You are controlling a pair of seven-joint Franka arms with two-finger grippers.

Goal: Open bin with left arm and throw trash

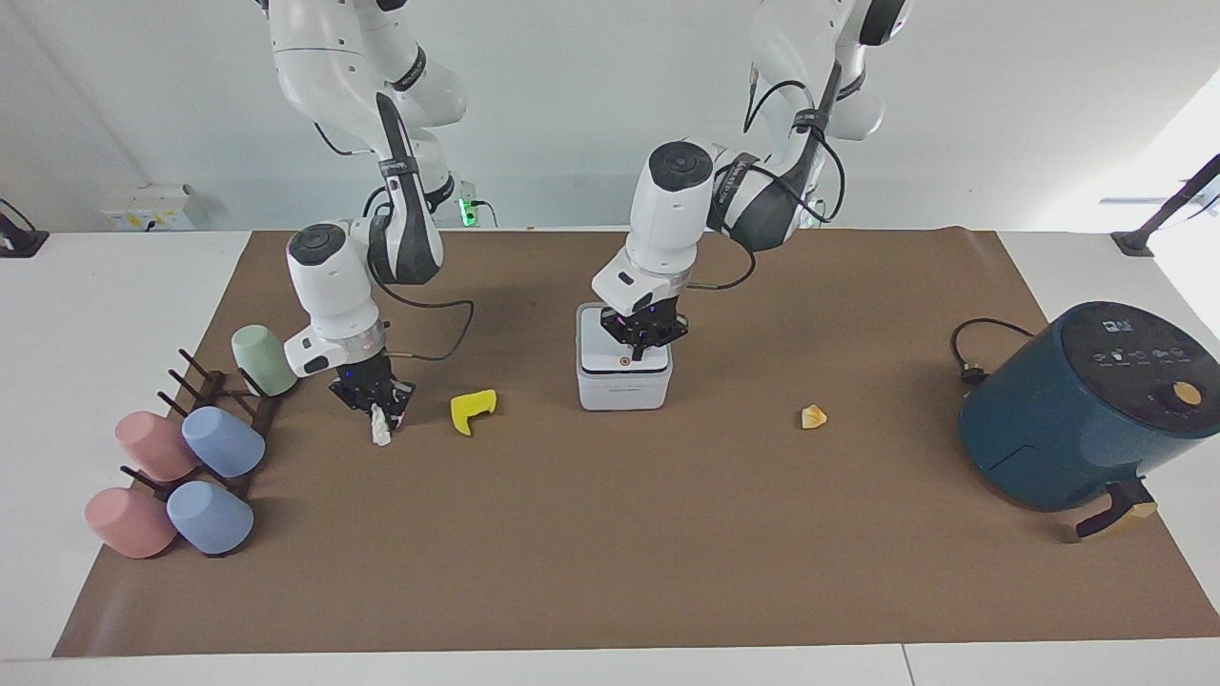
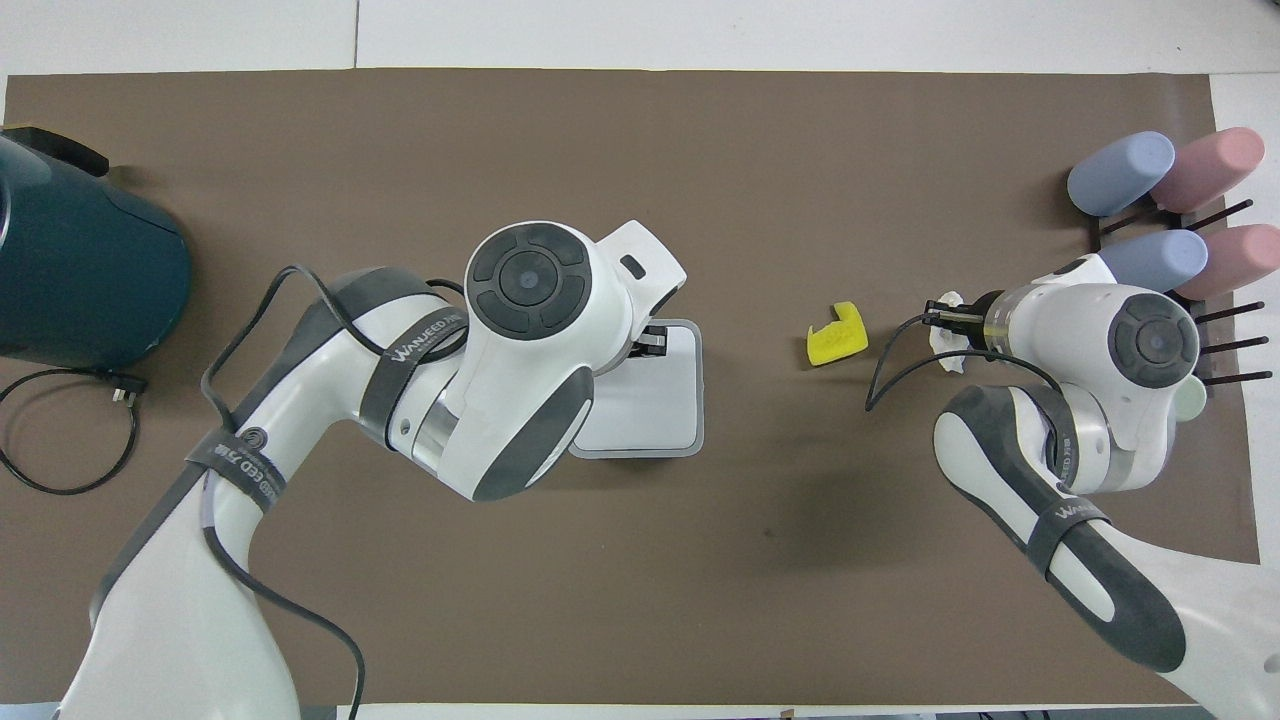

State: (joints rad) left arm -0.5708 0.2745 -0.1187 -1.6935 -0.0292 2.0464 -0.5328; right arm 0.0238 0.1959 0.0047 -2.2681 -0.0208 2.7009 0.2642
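Note:
The white bin (image 1: pixel 624 381) stands mid-mat with its lid down; a small orange dot shows on top near its edge farthest from the robots. It also shows in the overhead view (image 2: pixel 655 405). My left gripper (image 1: pixel 646 335) is shut and empty, just over the lid's half farther from the robots. My right gripper (image 1: pixel 375 395) is closing on the crumpled white tissue (image 1: pixel 382 427), which is still on the mat; the tissue also shows from overhead (image 2: pixel 947 335). The bent yellow piece (image 1: pixel 473 408) lies between tissue and bin. The orange-yellow chunk (image 1: pixel 813 416) lies toward the left arm's end.
A dark-teal air fryer (image 1: pixel 1087 405) with its cable (image 1: pixel 982 348) stands at the left arm's end. A rack of pink and blue cups (image 1: pixel 191 457) and a green cup (image 1: pixel 264 359) stand at the right arm's end, close to my right gripper.

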